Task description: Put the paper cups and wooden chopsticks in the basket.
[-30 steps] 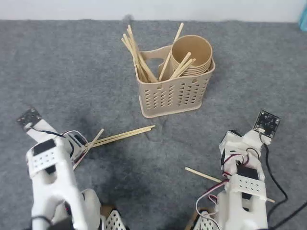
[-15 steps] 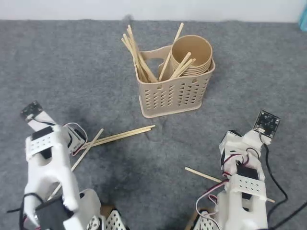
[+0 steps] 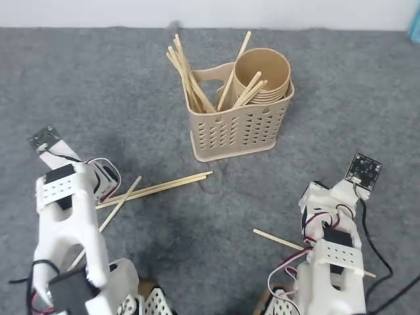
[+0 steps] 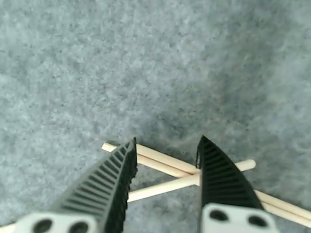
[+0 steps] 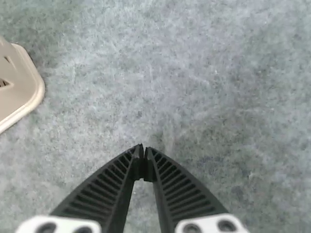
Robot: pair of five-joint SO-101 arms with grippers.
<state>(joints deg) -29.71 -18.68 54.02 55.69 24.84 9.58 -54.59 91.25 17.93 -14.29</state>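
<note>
Your right tool (image 5: 144,148) is sitting w/ fingers pressed together, pinching nothing, over bare grey bench (image 3: 79,85) by the near edge, right side. A lone chopstick (image 3: 279,240) is lying just beside that arm, one end running under it.

Your left tool (image 4: 167,141) is hanging half open toward the near-left corner. Its tips are straddling the spot where a single stick (image 4: 165,187) is crossing a chopstick pair (image 4: 160,156). Can't tell if the tips are touching them.

Farther out, approx mid-bench toward the far edge, the basket (image 3: 239,128) is standing upright. The paper cups (image 3: 272,65) are sitting stacked in its right half, w/ extra sticks (image 3: 251,89) leaning against the outside of the cups. A bunch of chopsticks (image 3: 187,79) is leaning in the left half, sticking up past the rim.
</note>
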